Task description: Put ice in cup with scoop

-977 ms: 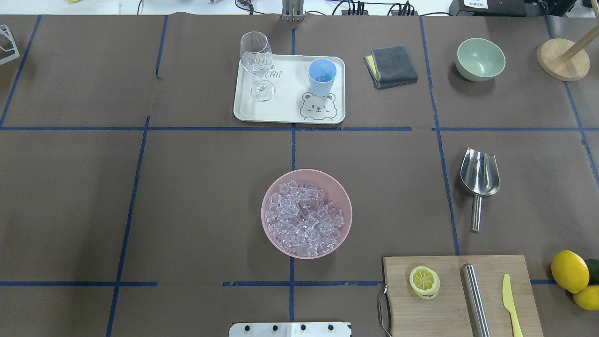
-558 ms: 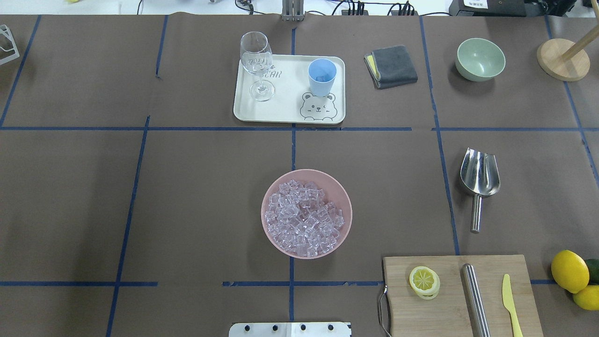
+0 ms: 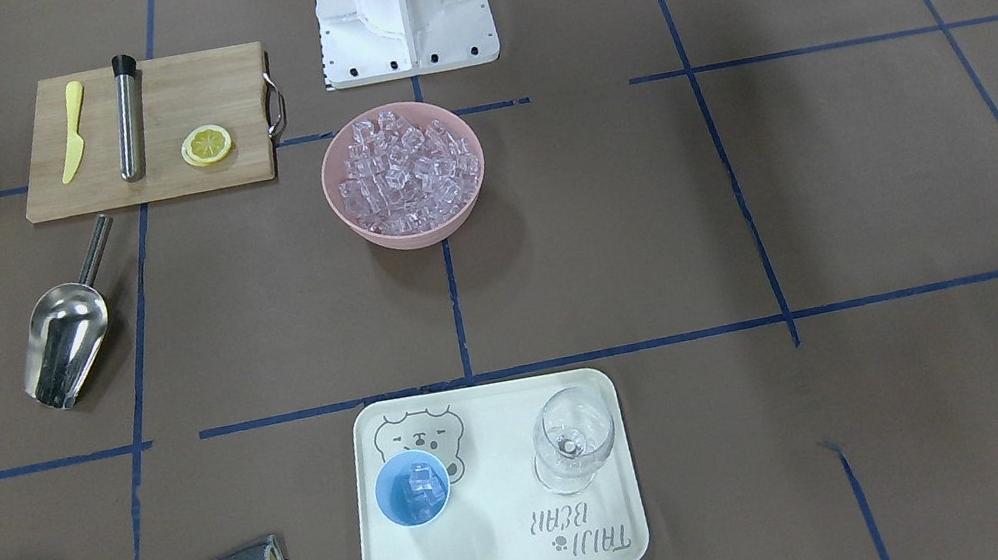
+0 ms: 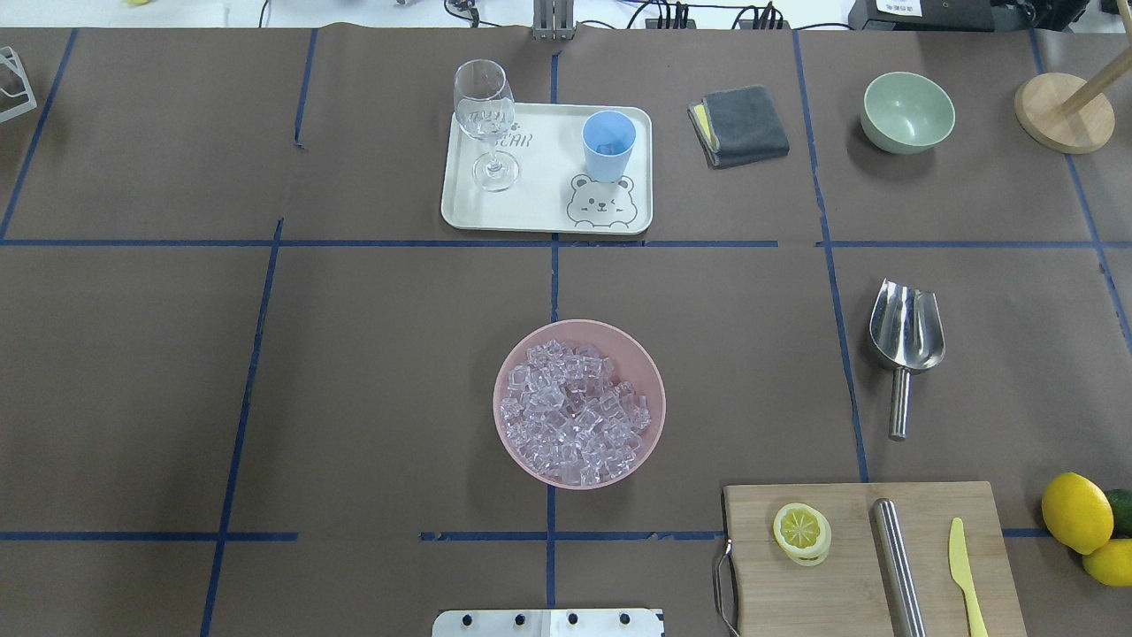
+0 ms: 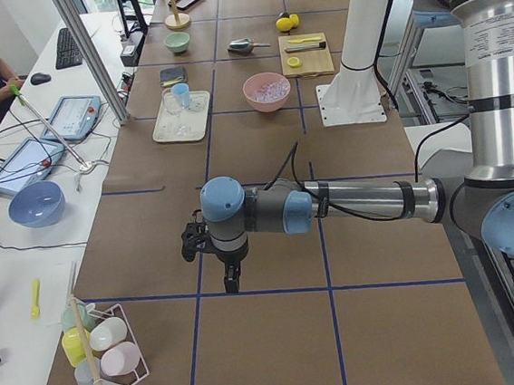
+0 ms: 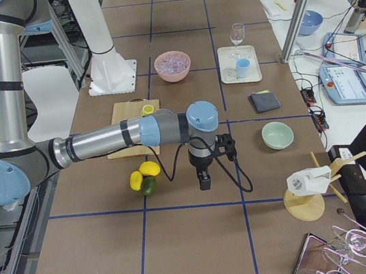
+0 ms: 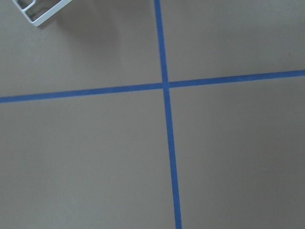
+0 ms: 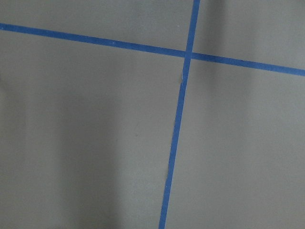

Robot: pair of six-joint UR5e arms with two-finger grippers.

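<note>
The ice [image 4: 573,412] fills a pink bowl [image 4: 522,354] at the table's middle. The light-blue cup [image 4: 608,146] stands on a white tray [image 4: 539,168] at the far side, and in the front-facing view a few cubes [image 3: 423,486] lie inside it. The steel scoop [image 4: 904,339] lies free on the table to the right, handle toward the robot. My left gripper [image 5: 232,281] hangs over bare table far to the left, and my right gripper [image 6: 205,180] far to the right near the lemons. Both show only in the side views, so I cannot tell whether they are open or shut.
A stemmed glass [image 4: 485,115] shares the tray. A cutting board [image 4: 849,566] with a lemon slice, steel cylinder and yellow knife lies near right. Lemons [image 4: 1076,513], a green bowl [image 4: 908,112], a grey cloth [image 4: 739,125] and a wooden stand [image 4: 1064,112] sit on the right.
</note>
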